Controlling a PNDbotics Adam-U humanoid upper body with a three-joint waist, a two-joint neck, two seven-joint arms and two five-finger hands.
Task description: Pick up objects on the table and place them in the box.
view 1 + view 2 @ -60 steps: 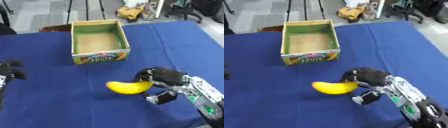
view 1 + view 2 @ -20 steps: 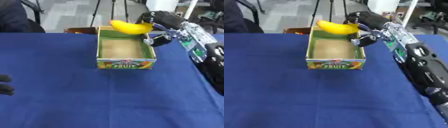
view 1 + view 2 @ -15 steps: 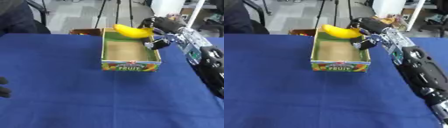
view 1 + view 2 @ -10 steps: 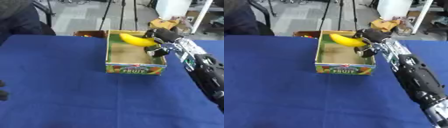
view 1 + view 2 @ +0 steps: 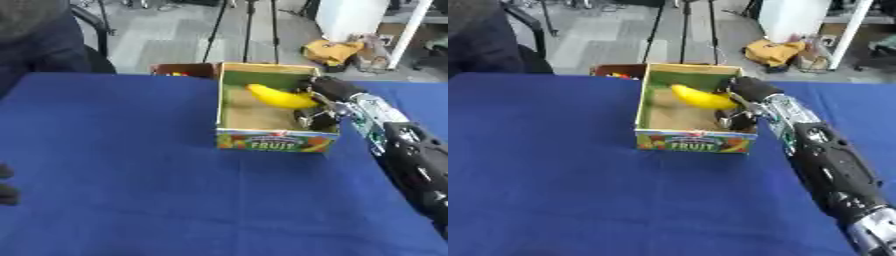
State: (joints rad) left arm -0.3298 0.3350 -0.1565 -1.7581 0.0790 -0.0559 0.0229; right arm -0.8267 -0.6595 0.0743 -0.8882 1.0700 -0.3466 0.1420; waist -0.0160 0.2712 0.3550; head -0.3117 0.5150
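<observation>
A yellow banana (image 5: 278, 97) hangs inside the open cardboard fruit box (image 5: 275, 141), just above its floor. My right hand (image 5: 322, 99) reaches over the box's right wall, its fingers curled round the banana's right end. The box stands on the blue tablecloth at the far middle of the table. A dark bit of my left hand (image 5: 6, 186) shows at the left edge of the left eye view; its fingers cannot be made out.
The blue cloth (image 5: 131, 190) covers the whole table. My right forearm (image 5: 824, 165) stretches along the right side. Beyond the far edge are a dark chair (image 5: 500, 42), tripod legs (image 5: 682, 25) and a yellow bundle (image 5: 770, 51) on the floor.
The banana has come down from above the box's far rim into the box, still in my right hand. The camera has shifted, so the box sits differently in the picture.
</observation>
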